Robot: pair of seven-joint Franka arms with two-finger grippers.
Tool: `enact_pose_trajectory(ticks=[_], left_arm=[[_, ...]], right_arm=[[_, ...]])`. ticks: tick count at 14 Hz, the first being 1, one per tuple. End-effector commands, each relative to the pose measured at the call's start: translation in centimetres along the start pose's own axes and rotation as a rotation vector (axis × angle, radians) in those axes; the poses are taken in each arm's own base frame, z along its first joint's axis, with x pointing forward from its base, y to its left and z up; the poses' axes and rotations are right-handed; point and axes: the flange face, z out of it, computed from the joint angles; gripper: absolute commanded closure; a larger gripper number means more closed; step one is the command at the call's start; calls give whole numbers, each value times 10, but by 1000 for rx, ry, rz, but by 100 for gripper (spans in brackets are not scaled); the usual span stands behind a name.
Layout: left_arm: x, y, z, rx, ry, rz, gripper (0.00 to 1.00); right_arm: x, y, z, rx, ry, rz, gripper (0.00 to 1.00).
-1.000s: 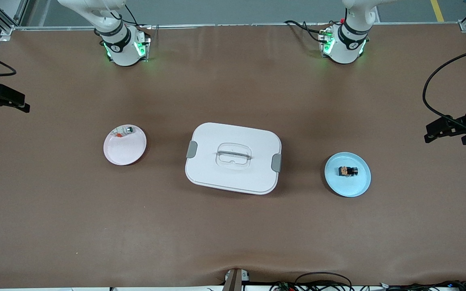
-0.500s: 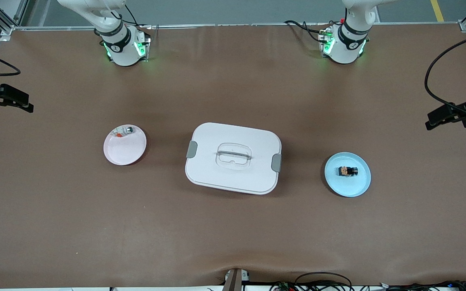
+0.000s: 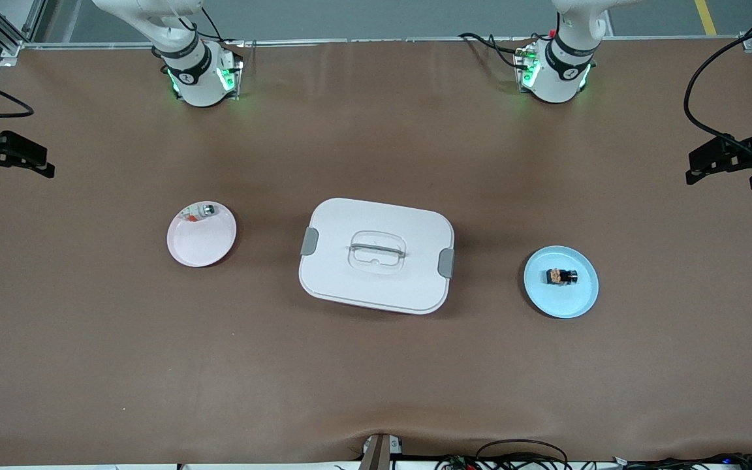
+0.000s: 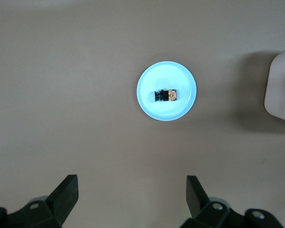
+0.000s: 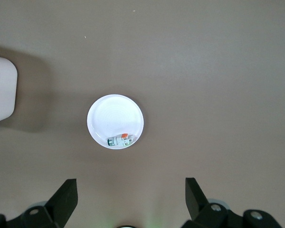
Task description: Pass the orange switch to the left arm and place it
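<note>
Now left claw (image 3: 699,168) sits higher up the front view than a second ago; both claws spread, empty. Switch (image 3: 561,277) lies on blue plate (image 3: 578,303), long axis along the desk (image 3: 376,378), orange end toward box (image 3: 376,225). Right claw (image 3: 40,168) barely shifted.

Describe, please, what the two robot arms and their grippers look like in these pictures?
Both arms are white with black joint bands; green lights glow at each base. The left gripper and right gripper are black with angular fingers, the left gripper next to a white wrist section. Black cables loop to both wrists, and more cables lie beside the left arm's base.
</note>
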Motion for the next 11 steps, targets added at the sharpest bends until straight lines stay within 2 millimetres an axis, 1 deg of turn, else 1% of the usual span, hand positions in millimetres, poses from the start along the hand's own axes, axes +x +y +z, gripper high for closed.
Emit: enact_pose_trajectory(ticks=[1, 3, 5, 6, 7, 8, 9, 10, 11], left_arm=[[-2, 4, -7, 64, -2, 22, 0], [-2, 5, -8, 61, 2, 28, 0], [-6, 8, -15, 62, 12, 34, 0], [-6, 17, -17, 54, 16, 45, 0], [-9, 21, -22, 59, 24, 50, 0], [-22, 25, -34, 75, 40, 54, 0], [-30, 32, -28, 77, 18, 60, 0], [-37, 36, -29, 80, 15, 63, 0], [-44, 43, -27, 79, 10, 69, 0]], right_arm=[[-24, -4, 1, 8, 32, -1, 0], [-26, -4, -3, 7, 39, -2, 0], [-27, -5, -5, 6, 45, -6, 0], [-29, -6, -8, 5, 51, -7, 0], [-29, -5, -9, 7, 52, -6, 0], [-32, -5, -12, 25, 60, -5, 0], [-32, -4, -13, 55, 66, 0, 0], [-33, 2, -13, 68, 70, 12, 0], [-33, 2, -13, 68, 71, 11, 0]])
